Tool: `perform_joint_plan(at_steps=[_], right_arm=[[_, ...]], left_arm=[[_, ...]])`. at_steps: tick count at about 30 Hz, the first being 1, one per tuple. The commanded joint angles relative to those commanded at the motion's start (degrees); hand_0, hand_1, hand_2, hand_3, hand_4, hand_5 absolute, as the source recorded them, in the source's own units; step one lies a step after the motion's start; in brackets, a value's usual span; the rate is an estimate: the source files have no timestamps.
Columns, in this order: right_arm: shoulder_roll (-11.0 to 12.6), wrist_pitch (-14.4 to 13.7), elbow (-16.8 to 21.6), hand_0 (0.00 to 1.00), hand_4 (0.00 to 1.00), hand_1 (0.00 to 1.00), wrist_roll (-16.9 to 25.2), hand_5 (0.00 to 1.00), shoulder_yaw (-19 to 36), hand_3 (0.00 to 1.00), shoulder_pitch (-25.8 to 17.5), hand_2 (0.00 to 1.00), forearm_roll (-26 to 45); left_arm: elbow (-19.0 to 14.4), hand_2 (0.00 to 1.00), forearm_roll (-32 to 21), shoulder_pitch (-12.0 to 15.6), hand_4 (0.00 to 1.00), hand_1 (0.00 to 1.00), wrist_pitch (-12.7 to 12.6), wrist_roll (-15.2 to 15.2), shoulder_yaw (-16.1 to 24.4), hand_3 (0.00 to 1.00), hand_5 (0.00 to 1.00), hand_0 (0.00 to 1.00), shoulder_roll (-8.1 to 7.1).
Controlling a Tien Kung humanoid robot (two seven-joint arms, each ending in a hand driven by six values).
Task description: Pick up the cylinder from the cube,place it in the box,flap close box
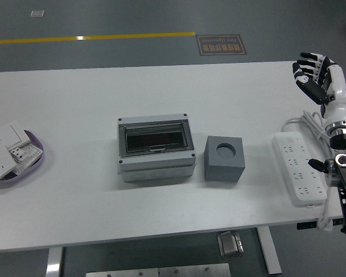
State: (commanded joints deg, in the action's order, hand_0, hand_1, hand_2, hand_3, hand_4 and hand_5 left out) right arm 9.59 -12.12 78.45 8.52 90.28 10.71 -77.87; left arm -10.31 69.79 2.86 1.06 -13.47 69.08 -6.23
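The grey box (156,147) sat near the middle of the white table (104,92), its dark see-through flap lying shut and flat across the top. The cylinder was not to be seen anywhere on the table; whether it lay inside the box under the dark flap could not be told. Just right of the box, apart from it by a narrow gap, stood the grey cube (224,158), its round hole on top open and bare. Further right of the box, past the cube, a white power strip (299,168) lay lengthwise near the table's right edge, its white cable (309,123) looped behind it. The right hand (315,76) was raised well right of the box and behind the power strip, at the table's back right corner, its fingers (304,66) loosely spread and slightly bent, gripping nothing. Far left of the box, at the table's left edge, a purple tray (37,151) held white switch plates (7,144).
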Motion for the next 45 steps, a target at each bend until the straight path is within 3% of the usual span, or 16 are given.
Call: perform_joint_plan(at_steps=[7, 13, 22, 34, 35, 45], right_arm=[[-2.8, 3.4, 0.1, 0.642, 0.650, 0.630, 11.3, 0.279, 0.3, 0.663, -4.0, 0.659, 12.0], [-3.4, 4.9, 0.1, 0.642, 0.691, 0.631, 18.2, 0.251, -1.2, 0.658, -5.6, 0.655, 20.4], [-3.7, 5.7, -0.8, 0.692, 0.721, 0.649, 18.9, 0.213, -3.0, 0.663, -6.1, 0.687, 23.4], [-3.3, 5.8, -0.6, 0.705, 0.676, 0.658, 18.3, 0.172, -1.8, 0.667, -6.6, 0.683, 23.4], [-3.3, 5.8, -0.6, 0.716, 0.664, 0.674, 18.2, 0.135, -1.6, 0.687, -6.7, 0.712, 23.4], [-3.4, 6.1, -0.5, 0.718, 0.681, 0.676, 17.8, 0.165, -1.0, 0.696, -6.9, 0.718, 23.3]], left_arm=[[0.0, 0.559, 0.7, -0.3, 0.666, 0.580, 0.1, 0.1, 0.6, 0.603, 0.281, 0.596, 0.16], [0.0, 0.559, 1.0, -0.6, 0.664, 0.582, 0.1, 0.1, 0.7, 0.603, 0.279, 0.596, -0.40], [0.0, 0.559, 2.9, -1.3, 0.665, 0.580, 0.6, -0.1, 1.3, 0.603, 0.278, 0.596, -1.12], [0.0, 0.559, 4.5, -1.8, 0.666, 0.580, 1.0, 0.0, 2.2, 0.604, 0.279, 0.596, -1.54], [0.0, 0.559, 4.6, -1.8, 0.666, 0.581, 1.1, 0.0, 2.2, 0.604, 0.280, 0.596, -1.52], [0.0, 0.559, 5.5, -2.0, 0.668, 0.582, 1.3, -0.1, 2.9, 0.604, 0.280, 0.596, -1.76]])
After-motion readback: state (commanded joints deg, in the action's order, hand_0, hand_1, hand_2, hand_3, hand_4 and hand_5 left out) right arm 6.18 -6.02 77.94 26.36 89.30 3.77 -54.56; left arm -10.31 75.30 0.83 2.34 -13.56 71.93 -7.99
